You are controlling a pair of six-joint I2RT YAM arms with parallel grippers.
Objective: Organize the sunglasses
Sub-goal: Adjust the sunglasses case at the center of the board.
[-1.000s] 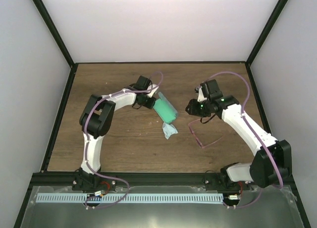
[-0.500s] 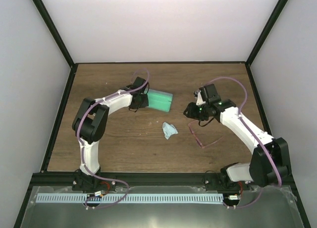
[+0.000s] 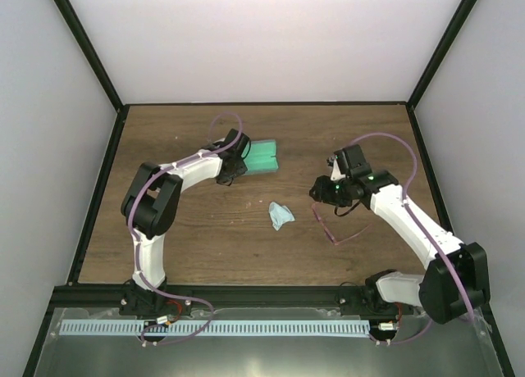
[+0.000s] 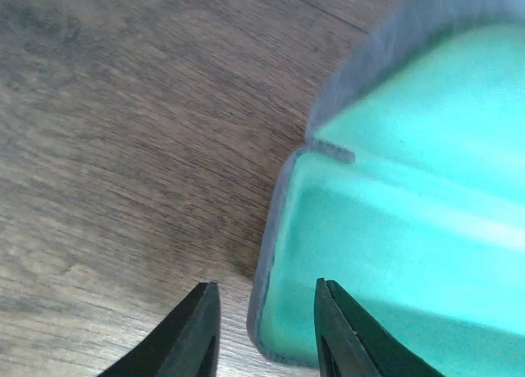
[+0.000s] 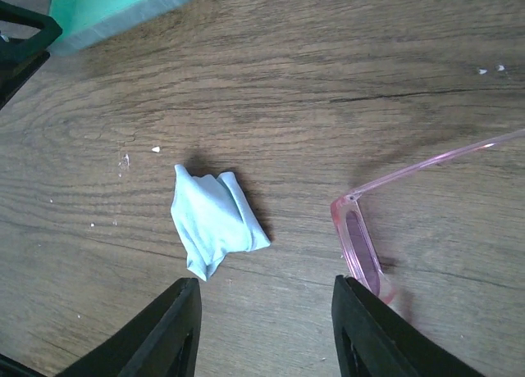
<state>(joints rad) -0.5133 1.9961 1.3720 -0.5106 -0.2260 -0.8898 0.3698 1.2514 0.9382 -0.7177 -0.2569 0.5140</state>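
The pink translucent sunglasses (image 3: 333,228) lie unfolded on the wooden table, right of centre; one lens and a thin arm of the sunglasses (image 5: 359,247) show in the right wrist view. My right gripper (image 3: 322,193) hangs open above the table, and the right gripper (image 5: 265,281) sits between the cloth and the sunglasses, touching neither. The open grey-blue case (image 3: 263,156) with its green lining lies at the back middle. My left gripper (image 3: 244,159) is at its left end. In the wrist view the left gripper (image 4: 265,284) is open, its fingers straddling the rim of the case (image 4: 394,229) with gaps on both sides.
A small crumpled light-blue cloth (image 3: 280,215) lies between the case and the sunglasses; the cloth (image 5: 215,219) is left of the frame in the right wrist view. Black frame posts and white walls surround the table (image 3: 164,229).
The left gripper swung the case from a diagonal spot near the cloth back toward the far edge and turned it. The right gripper moved slightly nearer, over the sunglasses' left end.
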